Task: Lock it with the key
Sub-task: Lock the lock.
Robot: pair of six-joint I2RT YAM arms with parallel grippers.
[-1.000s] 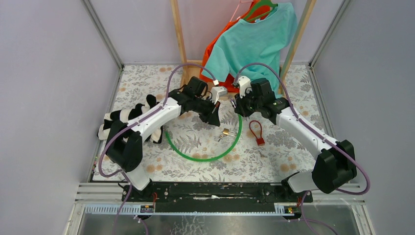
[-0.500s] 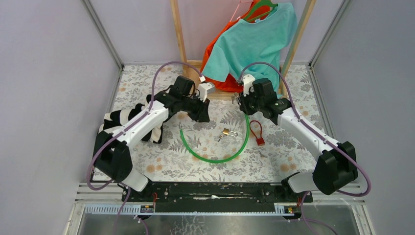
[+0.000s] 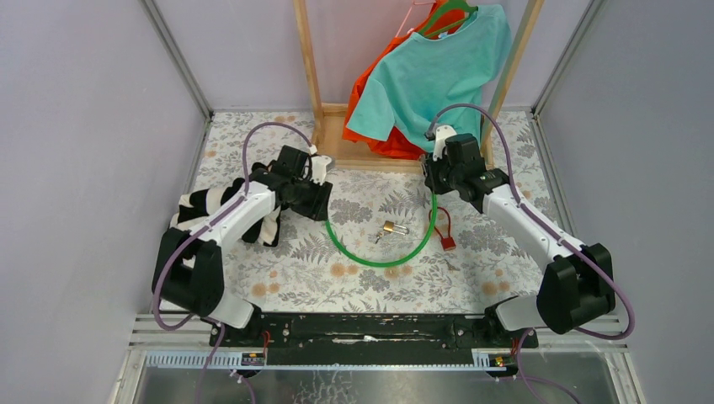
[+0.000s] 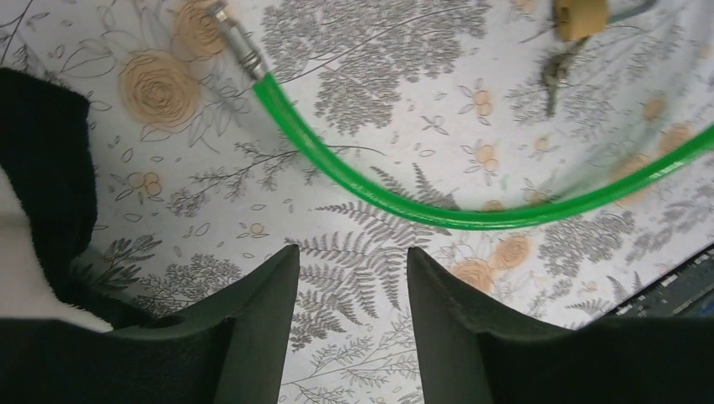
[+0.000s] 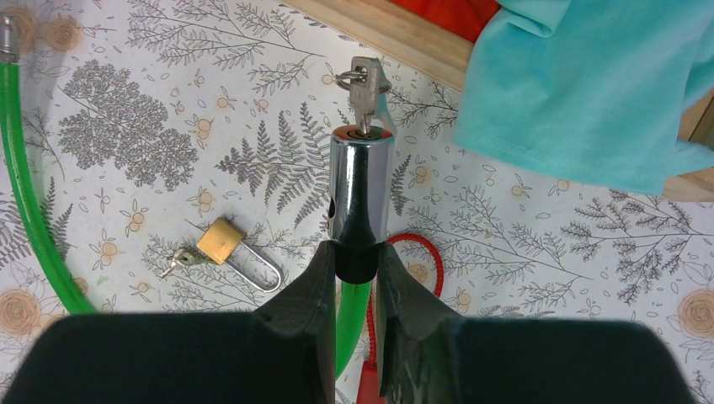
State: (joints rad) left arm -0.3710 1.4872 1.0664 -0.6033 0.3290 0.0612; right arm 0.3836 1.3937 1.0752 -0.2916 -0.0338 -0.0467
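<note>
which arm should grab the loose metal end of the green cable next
left, likely: the left gripper hovers open near the green cable's silver metal tip; the right gripper is shut on the chrome lock cylinder with the silver key in it

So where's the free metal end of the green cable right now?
The metal end hangs above the table, upper left in the left wrist view, just ahead of the open left gripper and not in it, near the black-and-white cloth.

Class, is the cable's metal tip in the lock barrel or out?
Out: the tip hangs above the table, apart from the barrel the right gripper holds.
</note>
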